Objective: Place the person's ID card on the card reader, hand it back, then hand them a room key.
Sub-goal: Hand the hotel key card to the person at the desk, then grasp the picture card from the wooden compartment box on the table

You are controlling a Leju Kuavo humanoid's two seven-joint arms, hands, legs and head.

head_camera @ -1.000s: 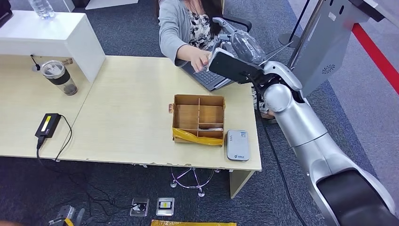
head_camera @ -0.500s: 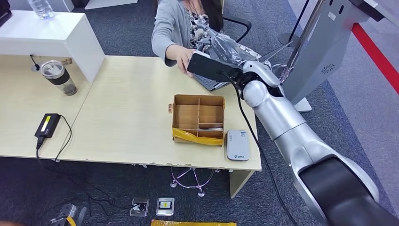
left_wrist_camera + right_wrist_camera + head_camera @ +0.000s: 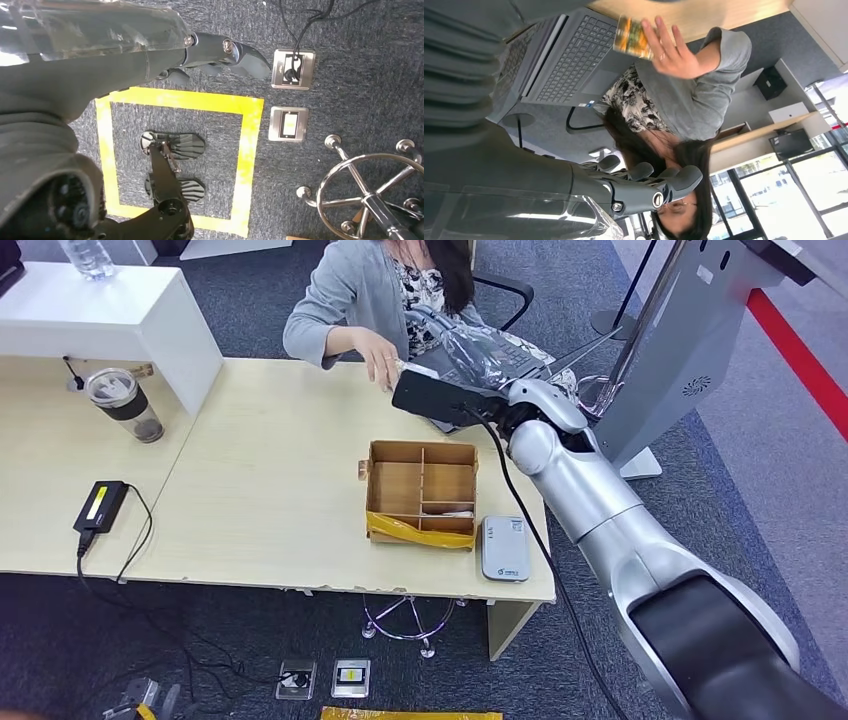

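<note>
We see a pale matt wood-look table and on it a brown cardboard box with glossy yellow tape along its 6 o'clock edge. At the box's 4 o'clock lies a smooth grey plastic card reader. The right arm is glossy silver; crinkled clear plastic wraps the right hand. The floor is rough dark carpet.

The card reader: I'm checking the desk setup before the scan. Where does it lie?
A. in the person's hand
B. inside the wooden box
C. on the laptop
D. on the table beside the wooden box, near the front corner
D: the grey card reader lies flat on the table, right beside the wooden box, at the near corner.
</note>
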